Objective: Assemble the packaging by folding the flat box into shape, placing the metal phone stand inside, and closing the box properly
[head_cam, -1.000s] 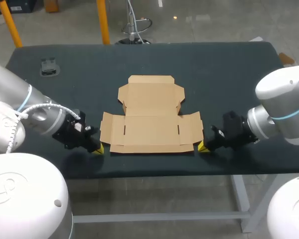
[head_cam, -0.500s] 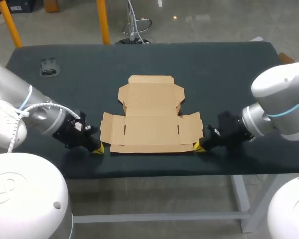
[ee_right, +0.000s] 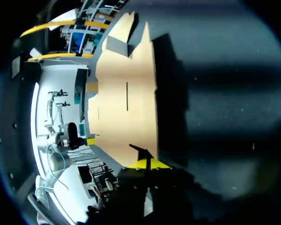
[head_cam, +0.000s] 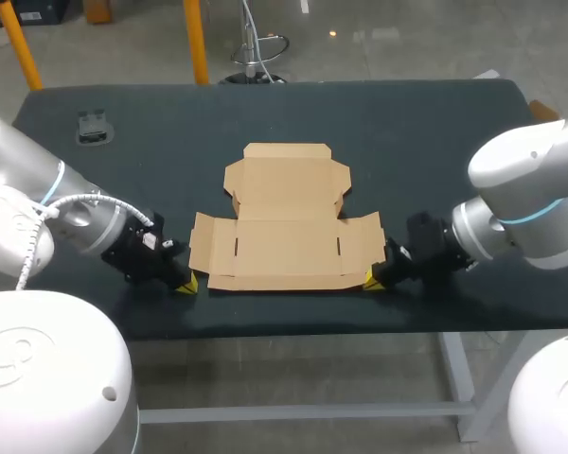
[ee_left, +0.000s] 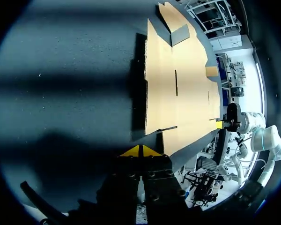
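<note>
The flat box point(head_cam: 286, 232) lies open in the middle of the table point(head_cam: 407, 123), close to the front edge, with its wide part along that edge. It sits between both arms. The left gripper point(head_cam: 186, 284) is just beside its front left corner and the right gripper point(head_cam: 370, 280) is at its front right corner, seemingly nearer. Both have their jaws pressed together, holding nothing.

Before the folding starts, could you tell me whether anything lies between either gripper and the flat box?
Nothing visible does. The left gripper sits close beside the flat box's near left corner, the right gripper close by its near right corner; only bare table shows around them.
</note>
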Controlling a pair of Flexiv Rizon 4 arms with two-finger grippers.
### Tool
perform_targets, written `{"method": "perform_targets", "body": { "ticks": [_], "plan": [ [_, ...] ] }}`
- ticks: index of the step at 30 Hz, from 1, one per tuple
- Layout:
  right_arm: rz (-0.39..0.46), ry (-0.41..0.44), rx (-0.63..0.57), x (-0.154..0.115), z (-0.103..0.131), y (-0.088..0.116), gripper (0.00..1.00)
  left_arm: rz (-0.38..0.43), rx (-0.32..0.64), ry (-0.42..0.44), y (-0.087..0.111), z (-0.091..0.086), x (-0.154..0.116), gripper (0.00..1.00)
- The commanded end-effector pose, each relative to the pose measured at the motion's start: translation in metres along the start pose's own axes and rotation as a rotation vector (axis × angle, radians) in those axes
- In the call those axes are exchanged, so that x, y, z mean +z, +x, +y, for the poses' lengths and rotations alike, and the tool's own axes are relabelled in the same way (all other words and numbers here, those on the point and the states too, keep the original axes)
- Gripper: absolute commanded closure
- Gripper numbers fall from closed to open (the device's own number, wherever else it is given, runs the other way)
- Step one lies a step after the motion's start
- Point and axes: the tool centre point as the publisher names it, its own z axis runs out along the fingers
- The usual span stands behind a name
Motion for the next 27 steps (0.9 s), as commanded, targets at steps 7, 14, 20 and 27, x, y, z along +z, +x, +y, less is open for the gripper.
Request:
{"method": "perform_targets", "body": {
  "ticks": [7, 14, 20, 27],
  "plan": [
    [0.003, -0.010, -0.003, 0.002, -0.001, 0.002, 1.00, 0.003, -0.002, -0.025, -0.002, -0.007, 0.003, 1.00],
    [0.002, -0.012, 0.003, 0.003, 0.000, 0.002, 1.00, 0.014, 0.017, -0.057, 0.005, -0.011, 0.006, 1.00],
    [0.001, -0.012, 0.009, 0.004, 0.003, 0.001, 1.00, 0.023, 0.033, -0.081, 0.010, -0.012, 0.011, 1.00],
    [-0.003, -0.016, 0.014, 0.004, 0.005, 0.001, 1.00, 0.025, 0.063, -0.080, 0.017, -0.006, 0.009, 1.00]
  ]
}}
